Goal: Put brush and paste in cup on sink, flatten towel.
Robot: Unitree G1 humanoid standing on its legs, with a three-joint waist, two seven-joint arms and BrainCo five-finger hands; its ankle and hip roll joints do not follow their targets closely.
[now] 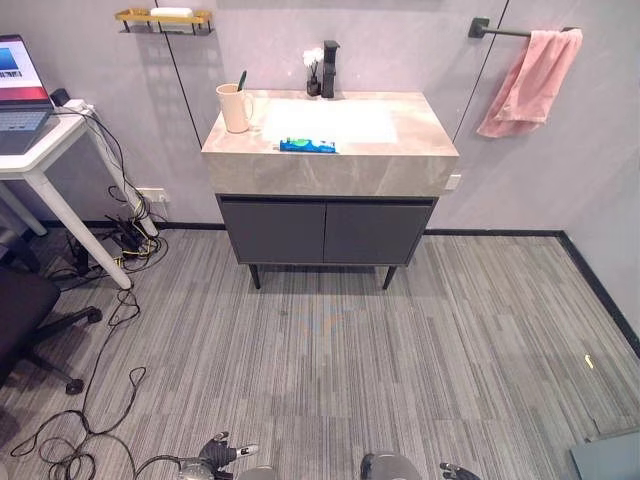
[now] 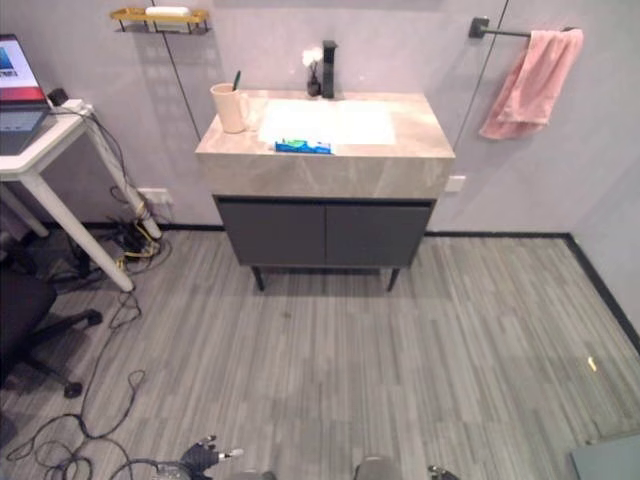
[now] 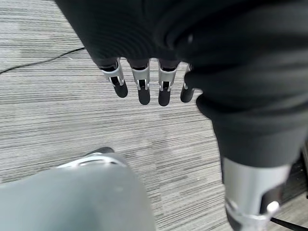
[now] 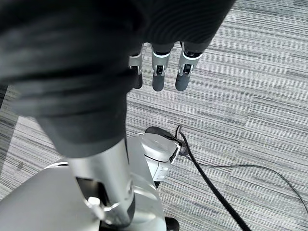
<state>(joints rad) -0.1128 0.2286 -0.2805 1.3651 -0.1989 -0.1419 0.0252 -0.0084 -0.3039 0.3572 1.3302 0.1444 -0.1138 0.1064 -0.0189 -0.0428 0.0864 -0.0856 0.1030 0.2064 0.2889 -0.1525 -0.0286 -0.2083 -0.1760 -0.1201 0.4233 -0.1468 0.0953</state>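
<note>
While the robot stands well back from the sink, no step of the task looks started; judged from this, the approach is the step in hand.

Left eye view: cup upright on the counter's left side, a dark green-tipped handle, probably the brush, already standing in it. Paste, a blue-green tube, lies flat on the front rim of the basin, apart from the cup. Towel, pink, hangs bunched and skewed from the wall bar to the right of the sink, not spread. Left hand low at the bottom edge, over the floor, well away from everything.

Right eye view: same layout; right hand barely shows at the bottom edge.

Left wrist view: left hand's fingers straight, relaxed, holding nothing, floor beneath.

Right wrist view: right hand's fingers likewise straight and empty above the floor.

Next move, as a judgement: close on the counter first, then reach for the tube; lying flat and slim, it will likely need a pinch from above. The towel calls for both hands at the bar.
</note>
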